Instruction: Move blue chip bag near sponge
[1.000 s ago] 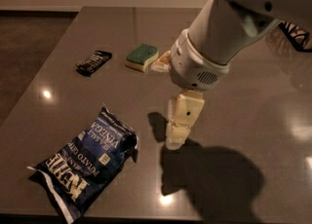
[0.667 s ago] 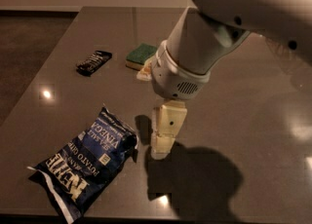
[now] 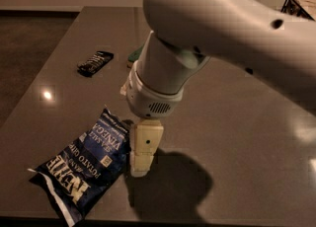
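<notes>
Mostly hidden sponge (image 3: 135,53); hand (image 3: 139,168) nr chip bag (image 3: 88,164).

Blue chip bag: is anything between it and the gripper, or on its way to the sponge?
Nothing visible. The gripper sits beside the blue chip bag, at its right edge. The sponge is mostly hidden behind the arm; the black wrapper lies left of the route.

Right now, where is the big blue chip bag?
The blue chip bag lies flat on the table in the lower left of the camera view, with the gripper hanging just beside its right edge.
</notes>
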`<control>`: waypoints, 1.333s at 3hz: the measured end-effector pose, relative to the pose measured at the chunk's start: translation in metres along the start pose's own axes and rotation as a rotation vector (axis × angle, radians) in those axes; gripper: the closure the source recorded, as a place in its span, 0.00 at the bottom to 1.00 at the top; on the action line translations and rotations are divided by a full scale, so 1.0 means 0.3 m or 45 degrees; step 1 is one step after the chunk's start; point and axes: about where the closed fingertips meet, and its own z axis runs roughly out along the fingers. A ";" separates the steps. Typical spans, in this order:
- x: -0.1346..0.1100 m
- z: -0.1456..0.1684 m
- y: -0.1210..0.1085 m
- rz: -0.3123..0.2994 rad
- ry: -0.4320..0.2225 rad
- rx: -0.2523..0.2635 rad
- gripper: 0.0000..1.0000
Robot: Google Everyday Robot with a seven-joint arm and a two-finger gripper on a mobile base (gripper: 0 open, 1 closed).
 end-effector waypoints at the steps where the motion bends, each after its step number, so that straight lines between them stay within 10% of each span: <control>1: -0.027 0.058 0.012 -0.015 0.048 0.020 0.00; 4: -0.063 0.101 0.016 -0.012 0.131 -0.029 0.64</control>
